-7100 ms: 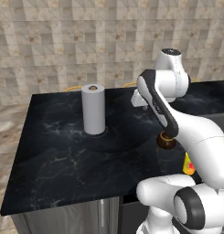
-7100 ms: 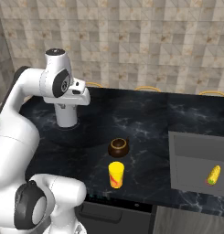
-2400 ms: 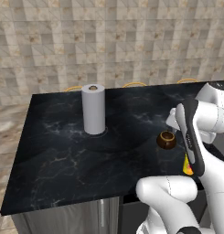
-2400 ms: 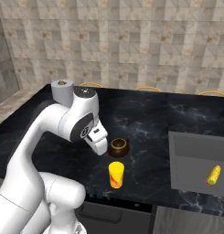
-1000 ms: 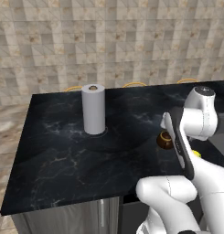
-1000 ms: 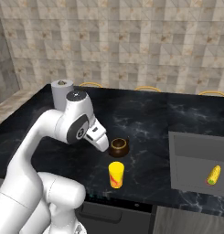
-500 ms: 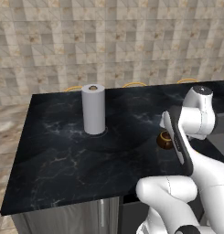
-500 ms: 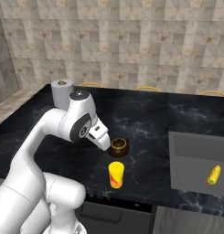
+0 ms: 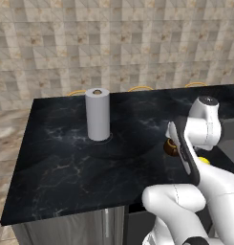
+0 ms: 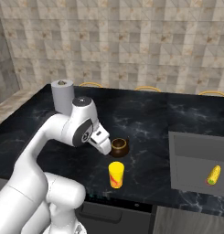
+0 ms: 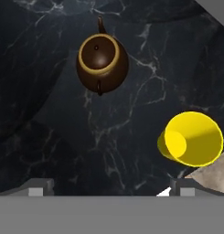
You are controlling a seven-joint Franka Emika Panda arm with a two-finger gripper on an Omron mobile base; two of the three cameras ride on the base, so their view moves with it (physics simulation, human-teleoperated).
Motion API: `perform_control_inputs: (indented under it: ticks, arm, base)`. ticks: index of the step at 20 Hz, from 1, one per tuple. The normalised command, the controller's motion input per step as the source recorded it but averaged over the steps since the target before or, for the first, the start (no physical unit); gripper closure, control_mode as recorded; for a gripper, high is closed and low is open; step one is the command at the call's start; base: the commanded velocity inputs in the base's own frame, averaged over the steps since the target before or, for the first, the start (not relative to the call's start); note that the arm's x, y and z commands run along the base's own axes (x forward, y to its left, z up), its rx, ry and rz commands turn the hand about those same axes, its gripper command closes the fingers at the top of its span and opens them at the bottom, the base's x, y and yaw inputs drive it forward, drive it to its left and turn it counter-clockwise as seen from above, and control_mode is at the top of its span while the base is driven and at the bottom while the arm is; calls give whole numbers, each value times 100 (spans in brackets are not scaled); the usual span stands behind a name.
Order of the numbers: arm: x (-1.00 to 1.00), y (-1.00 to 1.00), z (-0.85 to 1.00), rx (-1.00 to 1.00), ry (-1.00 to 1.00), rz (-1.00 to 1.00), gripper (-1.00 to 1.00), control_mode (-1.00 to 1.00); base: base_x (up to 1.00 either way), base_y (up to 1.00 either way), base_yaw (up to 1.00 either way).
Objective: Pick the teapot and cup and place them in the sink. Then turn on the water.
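The squat dark-brown teapot stands upright on the black counter; in the hand view the teapot lies ahead, above centre. The yellow cup stands just in front of it near the counter's edge, and the cup shows open-mouthed at the right of the hand view. My gripper hovers just left of the teapot, pointing down, open, its fingertips wide apart with nothing between them. The grey sink sits to the right. The water is out of view.
A knobbly yellow item lies in the sink. A grey paper-towel roll stands upright at the back left of the counter. The counter's front edge runs close in front of the cup. A tiled wall closes off the back.
The hand has crept a little lower and closer to the teapot. Teapot and cup have stayed put, and the jaws have kept their wide spread.
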Motion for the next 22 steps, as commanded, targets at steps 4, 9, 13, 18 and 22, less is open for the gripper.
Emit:
perform_control_inputs:
  ticks: [4,9,13,18,22]
  arm:
    - [21,0,-24,0,-1,0,-100,-100]
    - [23,0,-22,0,0,0,-100,-100]
    - [18,-3,-17,0,0,0,-100,-100]
    - [14,-5,-9,0,0,0,-100,-100]
    - [5,-10,-2,0,0,0,-100,-100]
  base:
    - [0,0,0]
    - [0,0,0]
    - [0,0,0]
    - [0,0,0]
    - [0,0,0]
